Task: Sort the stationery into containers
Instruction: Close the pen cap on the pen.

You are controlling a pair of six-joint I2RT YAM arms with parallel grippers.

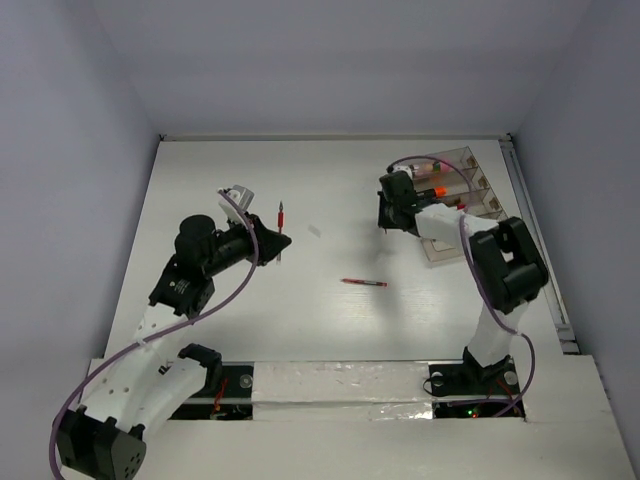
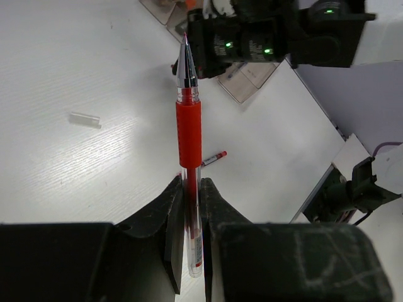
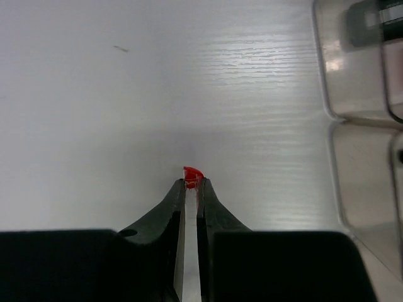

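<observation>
Left of centre, left arm (image 1: 200, 262) bent forward, jaws pinching red pen (image 2: 188, 135)

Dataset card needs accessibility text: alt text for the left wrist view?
The left gripper is shut on a red pen whose tip points away over the white table toward the black wrist of the right arm. Beyond lie a second red pen and a small clear piece, with a clear organiser partly behind that arm.

mid-table: open bar loose pen (image 1: 364, 283), small clear piece (image 1: 315, 230)
organiser (image 1: 478, 160) near side: right arm (image 1: 505, 262) across it
</observation>
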